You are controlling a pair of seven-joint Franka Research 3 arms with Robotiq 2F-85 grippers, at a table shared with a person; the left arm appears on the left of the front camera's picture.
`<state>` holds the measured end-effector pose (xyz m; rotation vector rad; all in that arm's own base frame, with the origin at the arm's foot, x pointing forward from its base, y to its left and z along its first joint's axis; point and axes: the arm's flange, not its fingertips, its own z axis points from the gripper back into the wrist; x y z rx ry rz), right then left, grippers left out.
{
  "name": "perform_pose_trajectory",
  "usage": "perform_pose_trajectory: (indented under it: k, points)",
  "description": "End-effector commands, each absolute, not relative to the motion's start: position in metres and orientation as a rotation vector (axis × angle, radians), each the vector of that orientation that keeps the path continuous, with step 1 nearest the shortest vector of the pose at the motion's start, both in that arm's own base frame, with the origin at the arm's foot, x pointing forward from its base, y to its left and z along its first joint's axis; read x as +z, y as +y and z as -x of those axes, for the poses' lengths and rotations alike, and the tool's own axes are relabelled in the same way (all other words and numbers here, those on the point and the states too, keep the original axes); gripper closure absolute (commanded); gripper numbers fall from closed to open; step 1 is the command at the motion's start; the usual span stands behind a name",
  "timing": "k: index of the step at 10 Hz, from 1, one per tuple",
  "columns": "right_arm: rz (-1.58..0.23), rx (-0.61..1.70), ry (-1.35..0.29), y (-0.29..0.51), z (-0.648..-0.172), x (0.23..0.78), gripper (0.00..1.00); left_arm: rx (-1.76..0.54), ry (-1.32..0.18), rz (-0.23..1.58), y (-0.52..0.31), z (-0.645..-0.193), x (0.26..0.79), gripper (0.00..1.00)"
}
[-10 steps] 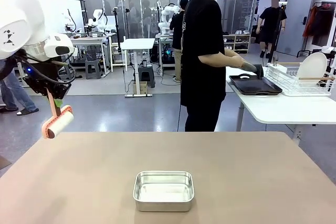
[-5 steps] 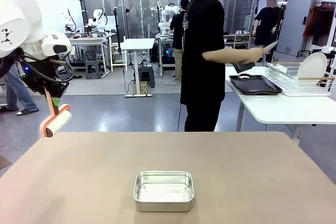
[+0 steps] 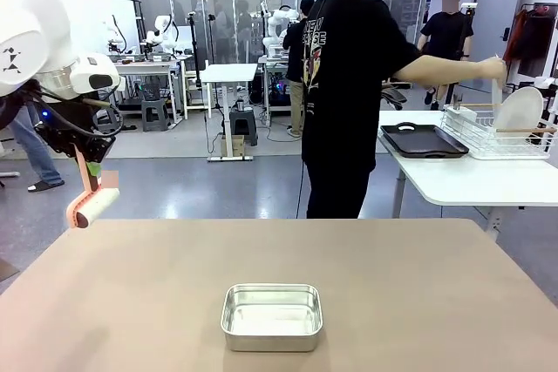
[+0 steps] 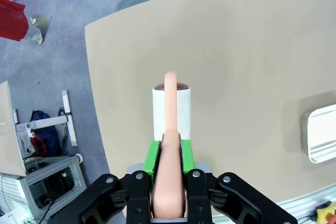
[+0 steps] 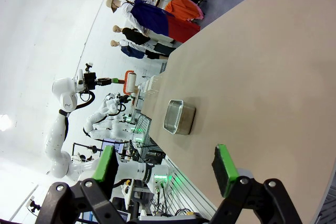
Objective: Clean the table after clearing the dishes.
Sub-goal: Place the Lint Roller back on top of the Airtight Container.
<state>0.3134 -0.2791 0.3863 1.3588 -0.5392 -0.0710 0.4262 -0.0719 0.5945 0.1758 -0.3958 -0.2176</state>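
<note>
A: Starting at the left of the front view, what is held above the table (image 3: 418,276)?

B: A lint roller (image 3: 94,206) with a salmon-pink handle and a white roll is gripped by the left gripper (image 3: 91,165). Its jaws are closed tight on the handle, and the roll is hung in the air above the table's left edge, apart from the surface. In the left wrist view the handle is seen clamped between the green pads (image 4: 153,157), with the roll (image 4: 171,108) pointed away over the tan top (image 4: 236,51).

A: And at the middle?

B: A small rectangular steel pan (image 3: 272,316) is set on the table, near the robot's side. Its corner (image 4: 321,135) is caught at the right edge of the left wrist view, and it is seen farther off (image 5: 179,117) in the right wrist view.

A: What of the right gripper (image 5: 165,167)?

B: Its fingers are spread wide, with nothing between them; it is held over the tabletop (image 5: 262,66).

A: And the dishes?

B: They are found off the tan table, to the right. A dark tray (image 3: 424,141) is laid on a white side table (image 3: 471,182), and a white plate (image 3: 518,112) is stood on edge in a white wire rack (image 3: 488,132). Another white plate is held beside it by the hand (image 3: 494,68) of a person in a black shirt.
</note>
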Motion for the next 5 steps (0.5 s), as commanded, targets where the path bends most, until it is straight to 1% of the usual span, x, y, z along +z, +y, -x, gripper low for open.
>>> perform_pose_trajectory:
  k: [1, 2, 3, 4, 5]
  points:
    - [-1.365, -0.069, -0.549, -0.276, -0.31, 0.389, 0.07, -0.373, -0.432, -0.275, -0.096, -0.435, 0.606, 0.79]
    - [-1.365, -0.069, -0.549, -0.276, -0.31, 0.389, 0.07, -0.533, -0.436, -0.344, -0.132, -0.44, 0.618, 0.79]
    - [-1.365, -0.069, -0.549, -0.276, -0.31, 0.389, 0.07, -0.675, -0.482, -0.324, -0.172, -0.441, 0.623, 0.79]
    - [-1.365, -0.069, -0.549, -0.276, -0.31, 0.389, 0.07, -0.811, -0.521, -0.256, -0.21, -0.44, 0.625, 0.79]
    - [-1.365, -0.069, -0.549, -0.276, -0.31, 0.389, 0.07, -0.953, -0.531, -0.219, -0.246, -0.435, 0.621, 0.79]
